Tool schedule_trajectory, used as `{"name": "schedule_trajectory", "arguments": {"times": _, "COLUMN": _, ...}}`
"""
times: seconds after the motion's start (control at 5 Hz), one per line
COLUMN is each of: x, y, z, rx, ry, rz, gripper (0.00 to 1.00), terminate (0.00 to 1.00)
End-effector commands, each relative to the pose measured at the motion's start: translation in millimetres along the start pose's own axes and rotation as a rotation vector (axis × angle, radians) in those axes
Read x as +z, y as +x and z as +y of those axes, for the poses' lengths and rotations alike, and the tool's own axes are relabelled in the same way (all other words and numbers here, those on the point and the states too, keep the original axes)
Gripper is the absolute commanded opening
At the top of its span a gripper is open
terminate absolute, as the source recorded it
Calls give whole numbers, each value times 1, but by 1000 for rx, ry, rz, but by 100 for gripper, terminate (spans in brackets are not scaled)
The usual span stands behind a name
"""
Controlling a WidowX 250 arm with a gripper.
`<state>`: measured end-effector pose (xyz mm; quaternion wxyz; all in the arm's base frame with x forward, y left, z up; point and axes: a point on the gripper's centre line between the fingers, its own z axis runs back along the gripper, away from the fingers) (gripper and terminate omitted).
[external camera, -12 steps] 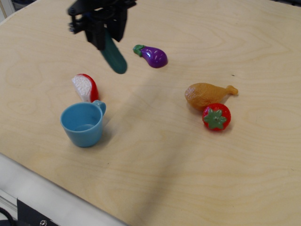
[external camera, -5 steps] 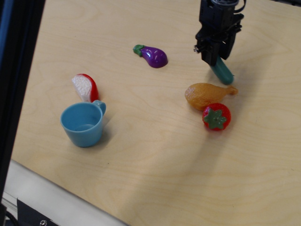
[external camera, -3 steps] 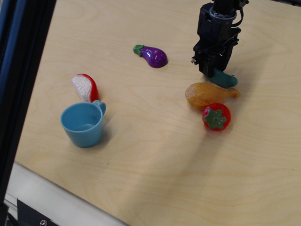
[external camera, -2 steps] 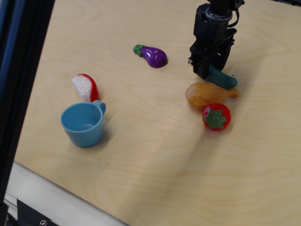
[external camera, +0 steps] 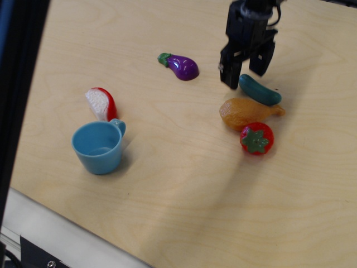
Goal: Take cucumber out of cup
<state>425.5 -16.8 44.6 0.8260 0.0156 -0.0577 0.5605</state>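
The dark teal-green cucumber (external camera: 260, 91) lies flat on the wooden table, just behind the toy chicken leg (external camera: 247, 112). My black gripper (external camera: 246, 73) hangs right above the cucumber's left end, jaws open and empty, a little clear of it. The light blue cup (external camera: 99, 147) stands upright and empty at the front left, handle to the back right, far from the gripper.
A purple eggplant (external camera: 181, 66) lies left of the gripper. A red tomato (external camera: 256, 138) sits in front of the chicken leg. A red and white wedge (external camera: 101, 103) stands behind the cup. A dark post (external camera: 14, 95) runs down the left edge. The table's front edge (external camera: 61, 234) is near.
The gripper carried the cucumber from above the cup across to the right, lowered it behind the chicken leg, opened, and has risen slightly. The cucumber now lies on the table.
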Motion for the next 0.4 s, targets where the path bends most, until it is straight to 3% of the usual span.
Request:
{"name": "schedule_trajectory", "arguments": {"times": 0.0, "x": 57, "y": -11, "z": 7, "rx": -23, "ry": -91, "rz": -57, "gripper": 100, "terminate": 0}}
{"name": "schedule_trajectory", "arguments": {"times": 0.2, "x": 57, "y": -11, "z": 7, "rx": -23, "ry": -91, "rz": -57, "gripper": 100, "terminate": 100}}
